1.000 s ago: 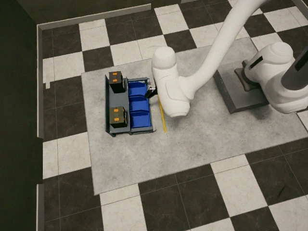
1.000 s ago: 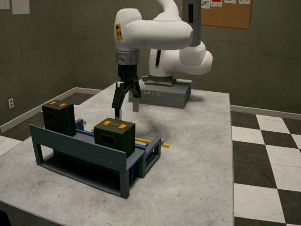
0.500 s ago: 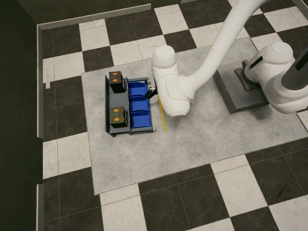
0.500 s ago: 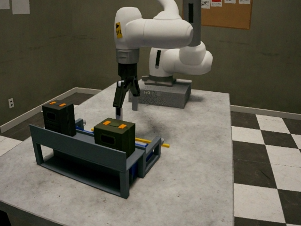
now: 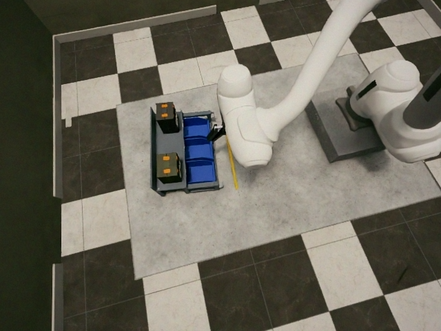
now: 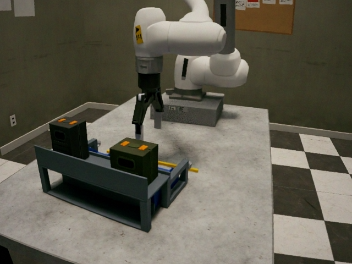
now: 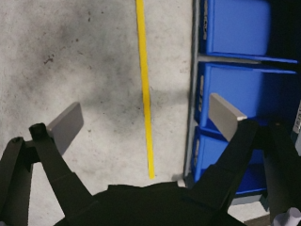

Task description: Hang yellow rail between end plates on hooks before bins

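Note:
The thin yellow rail [image 5: 232,165] lies flat on the table, just in front of the row of blue bins [image 5: 199,149] and parallel to it. In the exterior view the rail [image 6: 175,165] sticks out past the rack's right end. My gripper [image 6: 147,129] is open and empty. It points straight down, a little above the table, over the rail's far end. In the wrist view the rail [image 7: 145,70] runs between my two fingertips, with the bins [image 7: 245,56] to the right. In the top view the arm hides most of the gripper. I cannot make out the hooks clearly.
The bins sit in a grey rack [image 6: 108,176]. Two dark boxes with orange tabs [image 6: 69,136] [image 6: 133,159] stand on its upper shelf. The robot's grey pedestal [image 6: 190,109] stands at the far side of the table.

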Controlling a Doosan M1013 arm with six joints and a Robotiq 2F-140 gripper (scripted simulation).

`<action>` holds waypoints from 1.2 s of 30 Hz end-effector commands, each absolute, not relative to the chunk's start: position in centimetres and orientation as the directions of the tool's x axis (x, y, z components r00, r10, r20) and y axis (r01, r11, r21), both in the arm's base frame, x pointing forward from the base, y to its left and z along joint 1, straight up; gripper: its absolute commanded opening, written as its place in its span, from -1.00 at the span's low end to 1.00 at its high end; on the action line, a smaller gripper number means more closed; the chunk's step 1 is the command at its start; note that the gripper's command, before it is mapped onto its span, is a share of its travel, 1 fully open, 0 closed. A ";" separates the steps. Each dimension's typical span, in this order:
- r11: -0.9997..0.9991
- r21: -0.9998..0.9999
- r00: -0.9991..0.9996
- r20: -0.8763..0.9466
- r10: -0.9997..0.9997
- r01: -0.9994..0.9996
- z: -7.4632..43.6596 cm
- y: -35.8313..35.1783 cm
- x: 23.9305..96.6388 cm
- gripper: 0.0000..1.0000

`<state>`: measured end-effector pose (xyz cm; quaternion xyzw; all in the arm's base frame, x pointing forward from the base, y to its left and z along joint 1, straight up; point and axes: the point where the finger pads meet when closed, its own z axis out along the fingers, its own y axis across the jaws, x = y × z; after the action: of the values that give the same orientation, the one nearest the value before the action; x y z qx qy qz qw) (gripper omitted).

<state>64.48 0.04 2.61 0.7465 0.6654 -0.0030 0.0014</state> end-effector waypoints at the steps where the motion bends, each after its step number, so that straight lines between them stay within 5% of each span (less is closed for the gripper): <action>1: -0.114 -0.002 0.114 -0.006 0.993 0.993 2.6 0.0 64.5 1.00; 10: -0.114 -0.002 0.114 -0.006 0.993 0.993 2.6 0.0 64.5 1.00; 11: -0.114 -0.002 0.114 -0.006 0.993 0.993 2.6 0.0 64.5 -0.27; 36: -0.114 -0.002 0.114 -0.006 0.993 0.993 2.6 0.0 64.5 -0.27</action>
<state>64.48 0.04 2.62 0.7465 0.6654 -0.0030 0.0014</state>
